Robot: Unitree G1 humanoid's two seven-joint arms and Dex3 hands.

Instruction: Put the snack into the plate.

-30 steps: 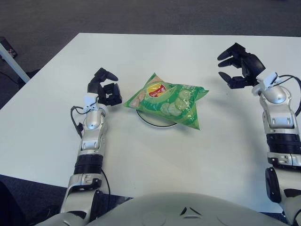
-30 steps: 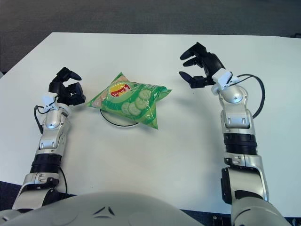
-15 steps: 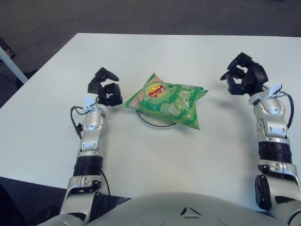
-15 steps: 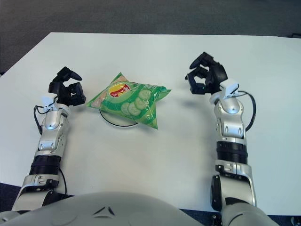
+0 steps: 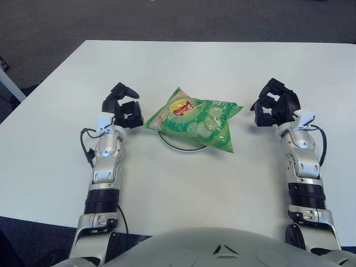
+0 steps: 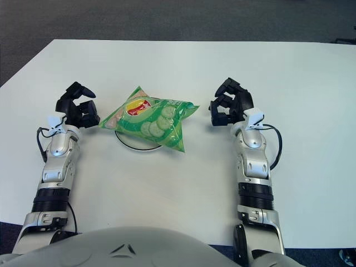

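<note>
1. Confirm placement: the snack bag (image 5: pixel 194 118) lies on the plate (image 5: pixel 177 143).
2. Note the right hand (image 5: pixel 273 105) and left hand (image 5: pixel 123 109): both curled, empty, flanking the bag.
3. Judge the task complete; next, retract both arms.

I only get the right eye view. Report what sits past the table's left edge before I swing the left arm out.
Observer: The left eye view shows a white slanted bar over the floor, just off the table, left of the left robot hand.
Operator: Check further back along that side.
Observer: A small dark object shows at the picture's left edge, behind the bar. I cannot tell what it is.
</note>
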